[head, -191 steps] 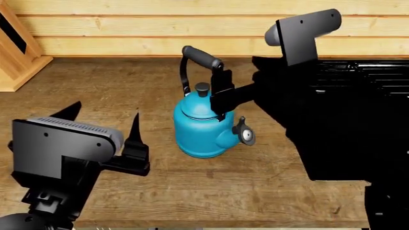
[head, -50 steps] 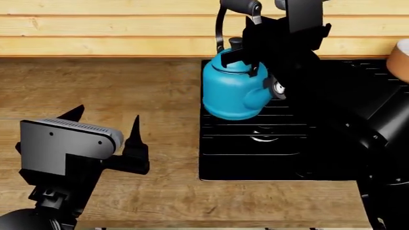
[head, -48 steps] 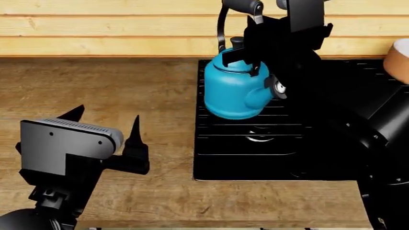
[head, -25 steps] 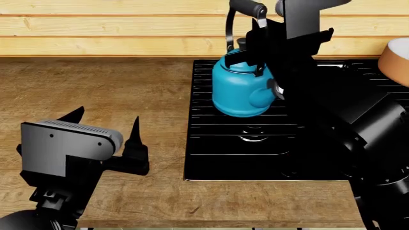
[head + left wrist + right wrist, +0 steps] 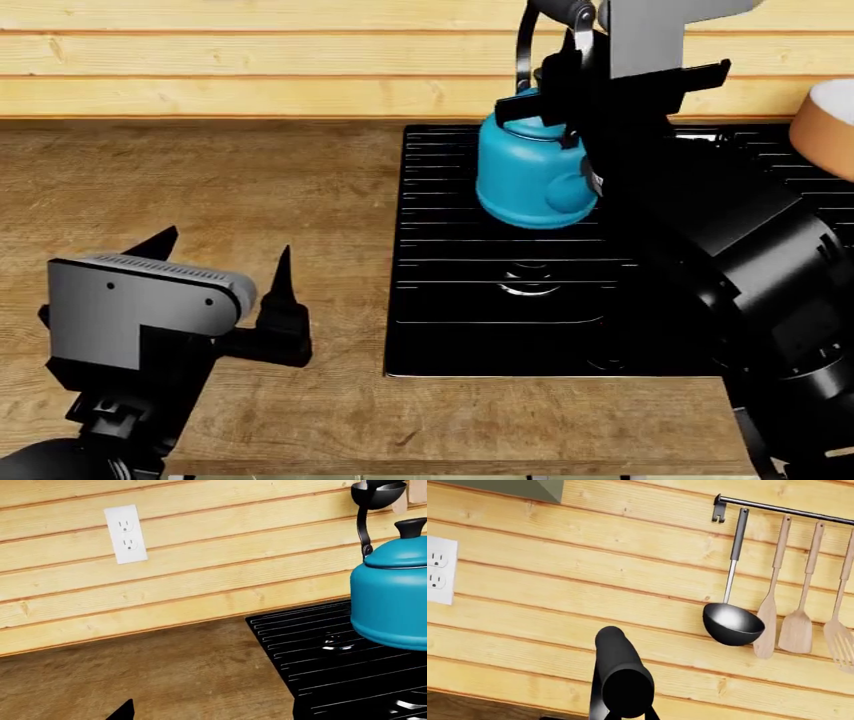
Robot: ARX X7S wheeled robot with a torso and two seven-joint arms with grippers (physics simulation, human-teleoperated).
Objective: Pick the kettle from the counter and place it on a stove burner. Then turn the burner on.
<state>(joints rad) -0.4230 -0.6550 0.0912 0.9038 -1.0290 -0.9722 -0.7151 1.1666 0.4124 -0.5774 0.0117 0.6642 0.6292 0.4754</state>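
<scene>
Two grippers were in the head view. The right gripper [image 5: 577, 45] was clamped on the tall black arched handle of the small round teal-blue kettle [image 5: 534, 175], which sat over the rear-left section of the glossy black cooktop [image 5: 507, 320], at about 1 o'clock from the view's centre. In the left wrist view the kettle [image 5: 393, 600] appeared above the parallel ridged grate bars of the stove burner [image 5: 327, 645]; contact between its base and the bars could not be confirmed. The right wrist view showed only the black handle grip [image 5: 620, 672] close to the camera, in front of a pale wooden plank wall [image 5: 594, 585] with a white wall outlet [image 5: 437, 570] and a dark rail carrying a black ladle [image 5: 732, 622] and wooden spatulas [image 5: 797, 625].

The left gripper [image 5: 220, 275] was at 8 o'clock over the brown wood-grain countertop [image 5: 200, 190], its two pointed fingers spread apart and holding nothing, well apart from the kettle. A tan rounded object [image 5: 827, 125] was partly visible at 2 o'clock at the frame edge.
</scene>
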